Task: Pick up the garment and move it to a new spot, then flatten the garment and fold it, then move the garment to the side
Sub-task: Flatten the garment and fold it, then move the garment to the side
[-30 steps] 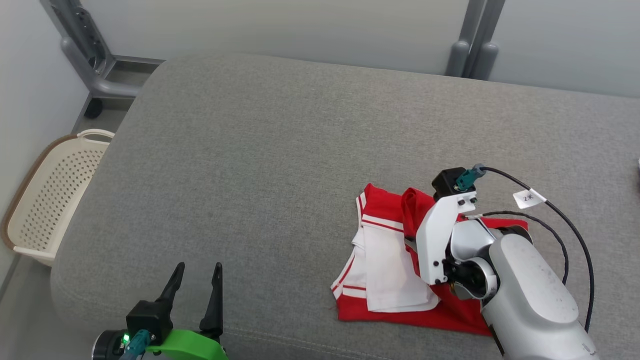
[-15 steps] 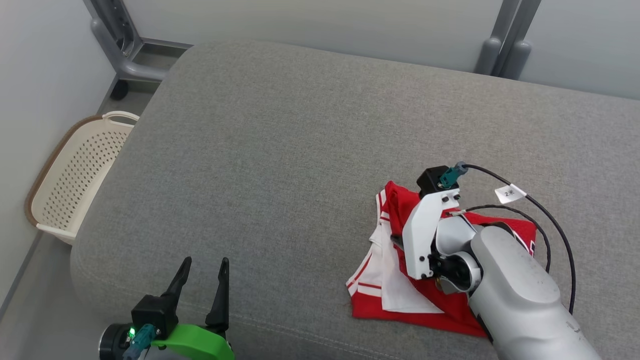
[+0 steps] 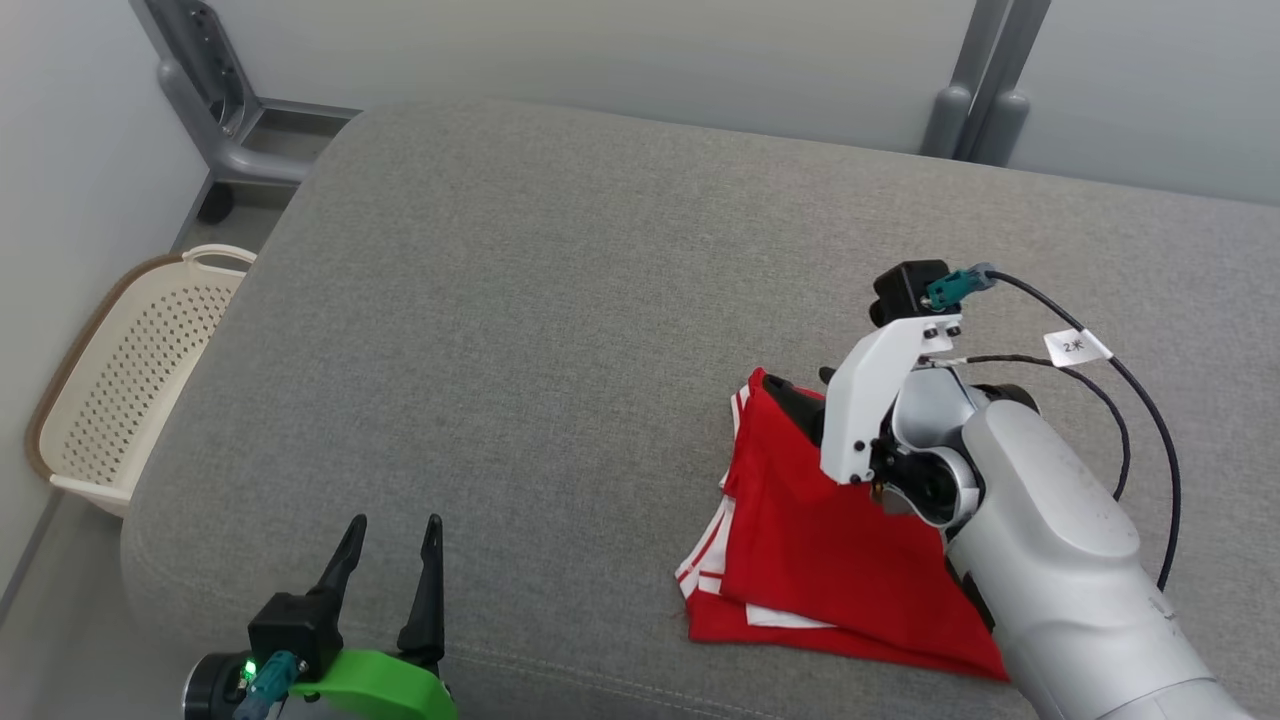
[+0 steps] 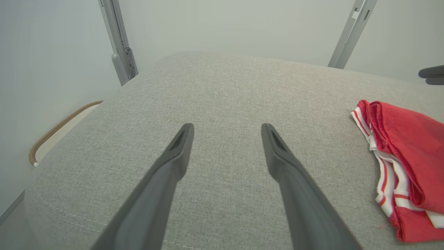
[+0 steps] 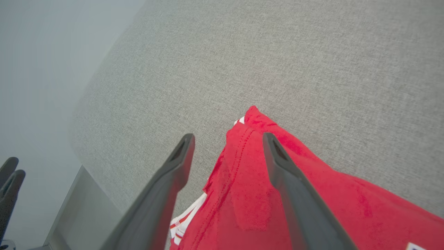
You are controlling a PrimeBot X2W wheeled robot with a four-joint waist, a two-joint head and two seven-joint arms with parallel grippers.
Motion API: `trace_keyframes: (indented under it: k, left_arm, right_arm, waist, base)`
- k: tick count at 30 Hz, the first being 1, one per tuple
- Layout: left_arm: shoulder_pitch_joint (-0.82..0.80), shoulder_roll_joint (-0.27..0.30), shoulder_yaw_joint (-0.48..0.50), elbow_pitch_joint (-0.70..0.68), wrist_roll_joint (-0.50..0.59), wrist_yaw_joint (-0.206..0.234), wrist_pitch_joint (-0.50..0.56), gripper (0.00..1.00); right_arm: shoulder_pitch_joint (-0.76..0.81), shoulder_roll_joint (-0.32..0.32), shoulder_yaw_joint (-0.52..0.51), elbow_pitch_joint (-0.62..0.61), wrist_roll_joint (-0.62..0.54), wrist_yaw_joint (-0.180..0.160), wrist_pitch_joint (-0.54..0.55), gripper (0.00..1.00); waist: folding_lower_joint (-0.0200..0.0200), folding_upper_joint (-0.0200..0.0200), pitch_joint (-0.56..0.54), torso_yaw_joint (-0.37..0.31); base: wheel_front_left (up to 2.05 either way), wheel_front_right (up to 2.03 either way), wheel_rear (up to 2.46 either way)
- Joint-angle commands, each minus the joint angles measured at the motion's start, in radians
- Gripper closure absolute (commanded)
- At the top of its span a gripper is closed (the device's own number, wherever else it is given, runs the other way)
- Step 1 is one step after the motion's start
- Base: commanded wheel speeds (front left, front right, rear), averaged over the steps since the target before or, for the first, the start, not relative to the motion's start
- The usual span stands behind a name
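Note:
The garment [image 3: 830,540] is red with white stripes and lies folded on the grey cushion [image 3: 550,300], near its front right. A red layer lies on top, and white striped edges show along its left side. My right gripper [image 3: 808,392] hovers open over the garment's far left corner with nothing between its fingers. In the right wrist view the right gripper [image 5: 228,137] straddles the red fold of the garment [image 5: 242,208] from above. My left gripper [image 3: 394,522] stands open and empty at the cushion's front left. The left wrist view shows the left gripper [image 4: 226,126] well left of the garment [image 4: 406,146].
A cream perforated basket [image 3: 130,390] stands on the floor left of the cushion. Grey metal frame legs [image 3: 215,110] rise at the cushion's back left corner and behind its back edge right of the middle. A black cable with a white tag [image 3: 1075,347] loops from my right wrist. Bare cushion stretches behind and left of the garment.
My right gripper has opened and let go of the garment's flap, then lifted a little. The red layer now covers the white panel that showed before. The head camera has shifted.

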Motion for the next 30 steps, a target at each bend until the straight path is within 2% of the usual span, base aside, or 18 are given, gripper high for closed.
trace_keyframes:
  k: [1, 6, 13, 18, 22, 25, 30]
  left_arm:
    - [0.015, 0.0, 0.007, -0.005, 0.01, 0.005, 0.0, 0.0]
    - [0.035, 0.0, 0.02, -0.018, 0.019, 0.008, 0.0, 0.0]
    - [0.06, 0.001, 0.024, -0.026, 0.029, 0.01, 0.0, 0.0]
    - [0.066, 0.0, 0.021, -0.03, 0.026, 0.01, 0.0, 0.0]
    - [0.061, 0.001, 0.021, -0.031, 0.024, 0.01, 0.0, 0.0]
    - [0.054, 0.001, 0.023, -0.031, 0.027, 0.009, 0.0, 0.0]
    - [0.025, 0.001, 0.02, -0.034, 0.035, 0.002, 0.0, 0.0]
  right_arm:
    - [0.006, -0.004, -0.025, -0.009, -0.037, 0.0, -0.015, 0.0]
    - [0.077, -0.004, -0.165, -0.059, -0.211, 0.0, -0.02, 0.0]
    - [0.24, -0.003, -0.341, -0.252, -0.305, 0.0, 0.078, 0.0]
    - [0.345, -0.003, -0.409, -0.4, -0.291, 0.0, 0.166, 0.0]
    - [0.394, -0.002, -0.417, -0.453, -0.256, 0.0, 0.201, 0.0]
    - [0.419, -0.003, -0.42, -0.472, -0.236, 0.0, 0.21, 0.0]
    - [0.408, -0.003, -0.417, -0.426, -0.166, 0.0, 0.187, 0.0]
  waist:
    - [0.0, 0.0, -0.013, -0.019]
    - [0.0, 0.0, -0.033, -0.059]
    - [0.0, 0.0, -0.053, -0.113]
    - [0.0, 0.0, -0.052, -0.146]
    - [0.0, 0.0, -0.046, -0.16]
    - [0.0, 0.0, -0.036, -0.171]
    - [0.0, 0.0, -0.003, -0.171]
  base:
    - [0.0, 0.0, 0.0]
    - [0.0, 0.0, 0.0]
    - [0.0, 0.0, 0.0]
    - [0.0, 0.0, 0.0]
    - [0.0, 0.0, 0.0]
    - [0.0, 0.0, 0.0]
    - [0.0, 0.0, 0.0]
